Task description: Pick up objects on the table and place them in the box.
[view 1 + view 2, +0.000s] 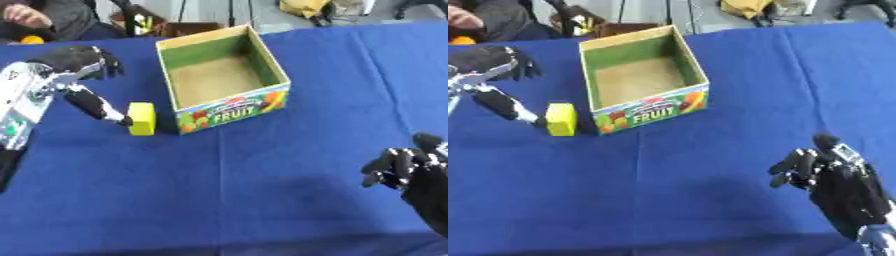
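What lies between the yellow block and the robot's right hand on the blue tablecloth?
Only bare blue tablecloth: nothing lies between the yellow block and the right hand, seen best in the right eye view.

The tabletop is covered in deep blue cloth. The block is bright yellow. The box is green inside with a tan floor, its front printed with colourful fruit and white "FRUIT" lettering. Both hands are black: left hand, right hand.

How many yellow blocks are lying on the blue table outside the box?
1. The yellow block stands on the blue table just left of the box, with the left hand touching its left side. The box looks empty inside.
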